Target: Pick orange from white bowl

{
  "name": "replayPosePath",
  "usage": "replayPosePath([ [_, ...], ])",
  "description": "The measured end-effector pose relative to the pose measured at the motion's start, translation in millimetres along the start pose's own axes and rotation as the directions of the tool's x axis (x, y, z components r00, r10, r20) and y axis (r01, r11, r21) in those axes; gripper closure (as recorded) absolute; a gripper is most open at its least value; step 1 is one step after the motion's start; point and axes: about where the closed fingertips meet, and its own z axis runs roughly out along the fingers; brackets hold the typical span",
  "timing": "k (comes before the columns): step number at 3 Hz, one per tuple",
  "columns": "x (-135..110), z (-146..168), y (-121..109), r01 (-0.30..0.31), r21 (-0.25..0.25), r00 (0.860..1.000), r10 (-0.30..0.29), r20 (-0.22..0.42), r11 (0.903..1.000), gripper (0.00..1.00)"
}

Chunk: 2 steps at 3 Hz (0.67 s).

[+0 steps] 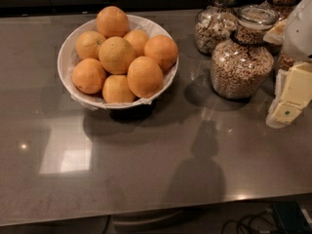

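A wide white bowl (67,50) with a white liner stands on the grey counter at the upper left, piled with several oranges. The paler, more yellow orange (116,55) with pitted skin lies on top in the middle of the pile. My gripper (288,101) is at the right edge of the view, cream-coloured, well to the right of the bowl and above the counter, beside the jars. It holds nothing that I can see.
Several glass jars of cereal stand at the upper right: a large one (241,57) next to my gripper, another (214,26) behind it. The counter's front edge (146,213) runs along the bottom, with cables on the floor below right.
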Motion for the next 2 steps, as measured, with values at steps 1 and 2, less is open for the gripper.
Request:
replayPosePath([
  [1,-0.2,0.1,0.1,0.0,0.0,1.0,0.0,0.0,1.0,0.0],
  [2,-16.6,8.4,9.6,0.018,-0.019,0.999,-0.017,0.04,0.9997,0.0],
])
